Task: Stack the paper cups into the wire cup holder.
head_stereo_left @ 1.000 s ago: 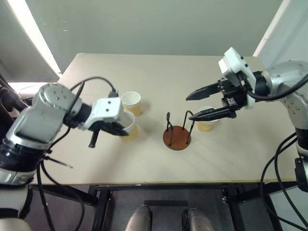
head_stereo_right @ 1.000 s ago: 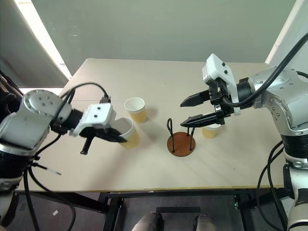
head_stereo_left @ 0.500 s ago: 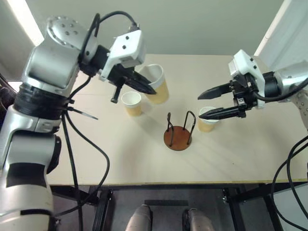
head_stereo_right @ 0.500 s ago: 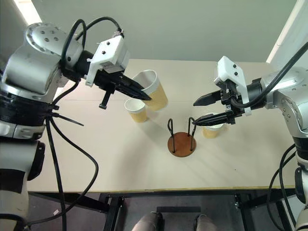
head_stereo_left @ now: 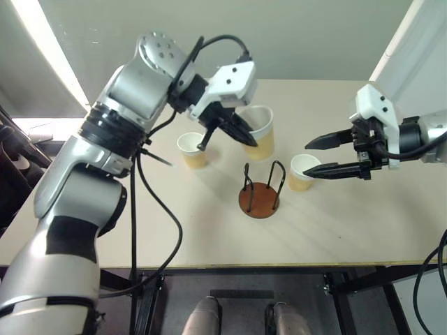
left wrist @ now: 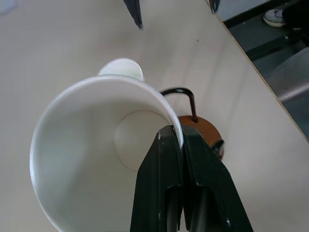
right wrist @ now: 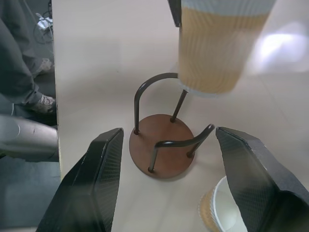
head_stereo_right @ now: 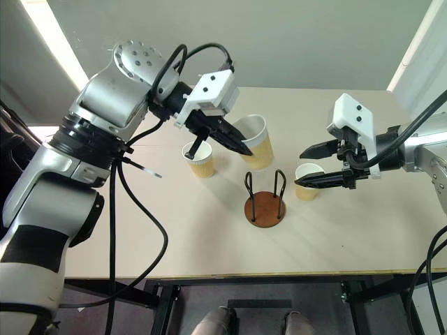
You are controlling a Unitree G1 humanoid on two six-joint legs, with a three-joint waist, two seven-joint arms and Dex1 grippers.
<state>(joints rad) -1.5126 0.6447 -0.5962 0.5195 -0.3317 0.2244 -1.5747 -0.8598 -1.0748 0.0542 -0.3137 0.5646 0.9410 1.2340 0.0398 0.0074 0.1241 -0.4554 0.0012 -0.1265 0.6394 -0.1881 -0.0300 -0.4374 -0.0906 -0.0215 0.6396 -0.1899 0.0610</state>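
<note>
Paper cup (head_stereo_left: 259, 132) aloft, rim clenched in left gripper (head_stereo_left: 246, 135) jaws; right gripper (head_stereo_left: 311, 158) jaws released, empty.

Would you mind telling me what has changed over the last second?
The left gripper, shut on a paper cup, lifted it off the table and carried it toward the wire cup holder. The right gripper drew aside, jaws open. The other two cups stayed put.

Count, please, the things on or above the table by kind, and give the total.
Paper cups: 3 (held cup, cup on the table's left, cup on the table's right)
Wire cup holder: 1
Total: 4
</note>
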